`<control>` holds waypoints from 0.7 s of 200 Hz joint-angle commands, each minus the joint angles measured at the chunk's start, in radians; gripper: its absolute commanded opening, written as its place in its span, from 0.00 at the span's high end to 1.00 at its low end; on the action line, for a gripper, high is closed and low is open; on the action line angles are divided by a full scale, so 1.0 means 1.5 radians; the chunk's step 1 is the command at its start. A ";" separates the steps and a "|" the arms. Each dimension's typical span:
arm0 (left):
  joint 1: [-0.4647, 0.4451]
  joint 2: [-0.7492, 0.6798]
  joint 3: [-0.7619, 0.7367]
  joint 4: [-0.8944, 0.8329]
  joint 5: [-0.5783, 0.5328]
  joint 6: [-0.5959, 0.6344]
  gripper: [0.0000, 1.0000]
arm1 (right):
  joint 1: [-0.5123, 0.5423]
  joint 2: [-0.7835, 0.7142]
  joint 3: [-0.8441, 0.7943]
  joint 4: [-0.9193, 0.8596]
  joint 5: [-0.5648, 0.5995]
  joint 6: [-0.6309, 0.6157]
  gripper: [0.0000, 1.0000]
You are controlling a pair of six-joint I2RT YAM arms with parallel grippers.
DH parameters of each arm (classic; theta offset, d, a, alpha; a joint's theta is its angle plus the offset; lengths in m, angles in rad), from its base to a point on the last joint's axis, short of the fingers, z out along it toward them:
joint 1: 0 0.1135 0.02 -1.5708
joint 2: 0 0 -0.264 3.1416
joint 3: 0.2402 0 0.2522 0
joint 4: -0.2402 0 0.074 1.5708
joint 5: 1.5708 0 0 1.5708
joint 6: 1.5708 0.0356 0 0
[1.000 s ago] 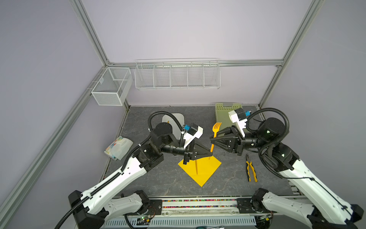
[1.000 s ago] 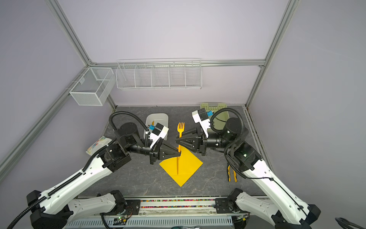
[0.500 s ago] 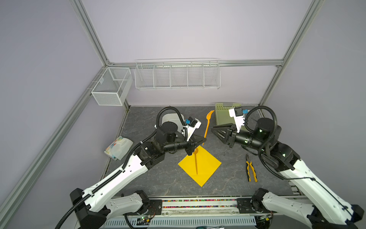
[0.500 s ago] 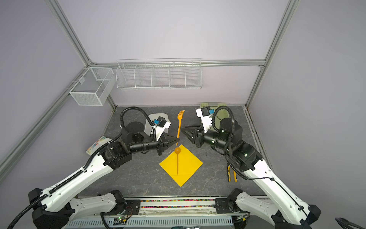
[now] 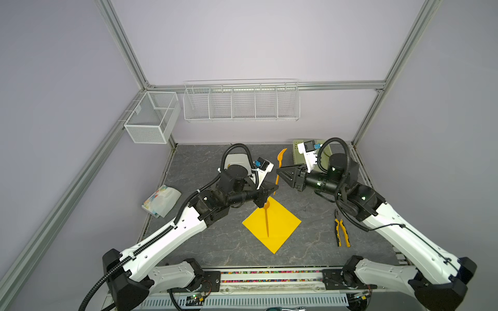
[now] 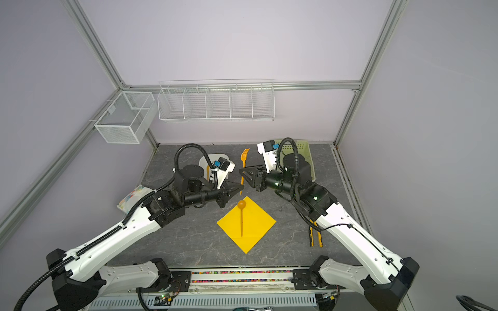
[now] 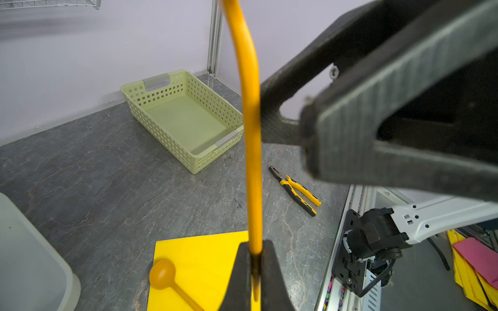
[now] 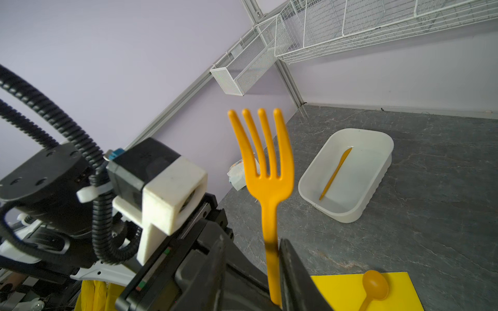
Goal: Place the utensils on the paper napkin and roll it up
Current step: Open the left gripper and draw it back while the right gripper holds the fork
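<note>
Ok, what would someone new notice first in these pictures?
The orange fork, held upright in the air by the shut left gripper, with the open right gripper close beside it. Nearer the robot's base, a bright yellow napkin lies on the grey table, with an orange spoon roughly along its diagonal.
</note>
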State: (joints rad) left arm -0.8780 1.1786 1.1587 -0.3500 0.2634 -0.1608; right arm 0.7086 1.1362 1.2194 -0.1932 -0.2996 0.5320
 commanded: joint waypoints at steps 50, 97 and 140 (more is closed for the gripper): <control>0.000 -0.001 0.020 -0.015 -0.018 -0.008 1.00 | 0.001 0.005 0.006 0.046 0.017 0.015 0.77; -0.001 -0.001 0.019 -0.012 -0.006 -0.016 1.00 | 0.001 0.009 0.006 0.038 0.016 -0.002 0.79; 0.000 0.001 0.017 -0.011 -0.001 -0.029 1.00 | 0.001 0.011 0.006 0.032 0.013 -0.016 0.77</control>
State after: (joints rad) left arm -0.8780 1.1786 1.1595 -0.3527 0.2550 -0.1875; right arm 0.7086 1.1473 1.2194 -0.1673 -0.2749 0.5369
